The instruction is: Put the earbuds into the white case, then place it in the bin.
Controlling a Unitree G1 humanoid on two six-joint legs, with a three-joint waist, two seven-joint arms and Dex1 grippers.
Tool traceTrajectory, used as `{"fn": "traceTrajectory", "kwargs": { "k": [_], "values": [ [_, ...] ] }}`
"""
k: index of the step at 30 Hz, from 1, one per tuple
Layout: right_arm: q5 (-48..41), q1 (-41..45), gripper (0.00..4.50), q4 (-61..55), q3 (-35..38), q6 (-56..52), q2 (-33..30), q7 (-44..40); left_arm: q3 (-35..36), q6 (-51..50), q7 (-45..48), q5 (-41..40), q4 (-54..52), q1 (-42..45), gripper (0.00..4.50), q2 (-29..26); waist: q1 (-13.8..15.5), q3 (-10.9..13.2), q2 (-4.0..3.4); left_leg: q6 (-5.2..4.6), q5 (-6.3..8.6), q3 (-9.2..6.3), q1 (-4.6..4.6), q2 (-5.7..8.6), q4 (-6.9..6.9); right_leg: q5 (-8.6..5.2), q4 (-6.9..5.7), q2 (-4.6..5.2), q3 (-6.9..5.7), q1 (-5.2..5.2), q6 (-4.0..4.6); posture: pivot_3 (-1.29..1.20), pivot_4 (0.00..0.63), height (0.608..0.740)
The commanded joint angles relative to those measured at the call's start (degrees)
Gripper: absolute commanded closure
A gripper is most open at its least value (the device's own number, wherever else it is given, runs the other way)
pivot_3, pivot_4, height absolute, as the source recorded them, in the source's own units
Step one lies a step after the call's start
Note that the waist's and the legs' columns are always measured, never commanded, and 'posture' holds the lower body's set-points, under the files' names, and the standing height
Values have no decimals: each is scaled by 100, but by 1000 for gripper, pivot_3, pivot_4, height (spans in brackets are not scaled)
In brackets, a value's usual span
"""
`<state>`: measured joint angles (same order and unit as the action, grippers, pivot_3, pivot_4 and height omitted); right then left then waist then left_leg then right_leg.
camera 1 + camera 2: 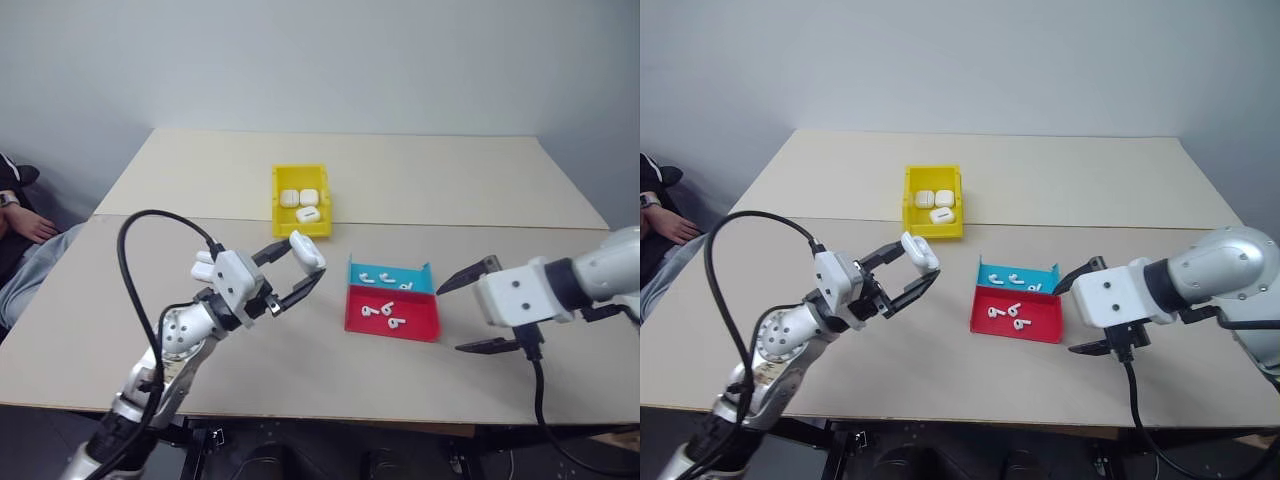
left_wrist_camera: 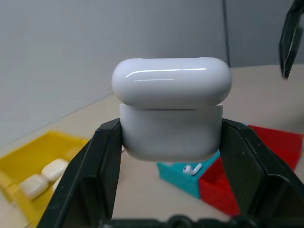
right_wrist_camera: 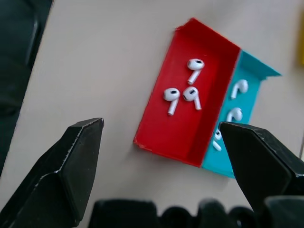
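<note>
My left gripper is shut on an open white case, holding it above the table just left of the tray. The left wrist view shows the case clamped between both fingers, lid at the top. The yellow bin stands behind it with three white cases inside. Several earbuds lie in the tray, some in the red half and some in the blue half. Right of the tray, my right gripper is open and empty, and its wrist view looks down on the earbuds.
The red-and-blue tray sits mid-table, right of centre. A black cable loops above my left arm. A person's arm and leg show at the table's left edge. Bare tabletop lies in front of the tray and behind the bin.
</note>
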<state>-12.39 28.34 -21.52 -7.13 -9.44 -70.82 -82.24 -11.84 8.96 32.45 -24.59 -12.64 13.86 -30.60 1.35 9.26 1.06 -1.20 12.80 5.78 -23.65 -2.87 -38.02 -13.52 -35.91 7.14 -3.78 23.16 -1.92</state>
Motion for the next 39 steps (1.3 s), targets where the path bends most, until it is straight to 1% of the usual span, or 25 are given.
{"fn": "traceTrajectory", "kwargs": {
  "k": [1,2,4,7,9,11,15,16,17,18,24,27,34,39],
  "values": [
    [465,825,0,95,-733,-486,422,-244,100,1499,1159,-133,942,-52,1718,557,-62,0,0,1,-1,3,2,-1,-4,1,-1,0,0,1,-1,0,150,740],
    [544,961,0,133,-858,-604,528,-264,148,1723,1405,-222,1102,-49,1718,687,-78,0,0,0,-1,1,-6,-2,-10,1,-7,0,-3,3,-1,0,150,740],
    [864,1170,0,263,-1174,-624,690,-344,205,1746,1910,-534,1046,-140,1718,727,-77,0,0,1,-1,0,-8,-6,-15,1,-14,-2,-7,6,0,0,150,740],
    [1132,1312,618,333,-1445,-693,912,-349,299,1592,2384,-814,856,-305,1718,671,-72,-1,-2,-2,1,-3,-11,-8,-16,0,-16,-3,-9,9,0,0,150,740],
    [1299,1365,1262,335,-1561,-720,1048,-314,390,1535,2676,-883,794,-416,1718,567,-65,-1,-2,-5,3,-4,-10,-8,-19,1,-15,-2,-9,7,-1,0,150,740],
    [1505,1450,1262,337,-1707,-739,1213,-286,487,1435,2936,-834,736,-569,1718,324,-81,-2,-4,-11,6,-5,-10,-10,-22,0,-17,-2,-10,7,-1,0,150,740],
    [1974,1668,1262,534,-2033,-741,1571,-210,666,1549,3409,-882,823,-760,1718,123,-92,-4,-8,-11,6,-6,-10,-12,-20,0,-19,-5,-11,10,-1,0,150,740],
    [2074,1705,1262,611,-2102,-700,1648,-203,710,1532,3415,-867,799,-818,1718,118,-98,-4,-8,-11,6,-5,-9,-13,-20,0,-20,-5,-11,10,-1,0,150,740],
    [2156,1725,1637,677,-2155,-634,1710,-201,739,1504,3391,-833,752,-878,1718,130,-100,-4,-8,-12,7,-6,-10,-13,-20,0,-21,-5,-11,10,-1,0,150,740],
    [2229,1749,1845,739,-2208,-594,1772,-204,758,1480,3384,-823,705,-925,1718,157,-100,-4,-8,-12,7,-6,-9,-13,-20,0,-20,-5,-11,10,0,0,150,740],
    [2673,1914,1845,1247,-2476,-344,2135,-233,751,1423,3238,-660,468,-1124,1718,315,-85,-4,-8,-13,7,-3,-12,-11,-21,0,-19,-5,-12,9,-1,0,150,740],
    [2775,1976,2434,1489,-2549,-227,2262,-265,767,1364,3168,-568,372,-1207,1718,322,-92,-5,-8,-12,7,-5,-10,-14,-20,0,-22,-7,-12,10,0,0,150,740],
    [2905,2007,2434,1751,-2557,-63,2466,-329,783,1095,2898,-374,47,-1383,1718,284,-95,-5,-9,-12,7,-4,-10,-15,-19,0,-21,-8,-13,10,0,0,150,740],
    [3045,2048,2434,2008,-2591,43,2655,-300,801,1075,2836,-336,31,-1345,1718,322,-98,-5,-9,-12,7,-4,-10,-15,-19,0,-22,-8,-13,10,0,0,150,740]
  ]
}}
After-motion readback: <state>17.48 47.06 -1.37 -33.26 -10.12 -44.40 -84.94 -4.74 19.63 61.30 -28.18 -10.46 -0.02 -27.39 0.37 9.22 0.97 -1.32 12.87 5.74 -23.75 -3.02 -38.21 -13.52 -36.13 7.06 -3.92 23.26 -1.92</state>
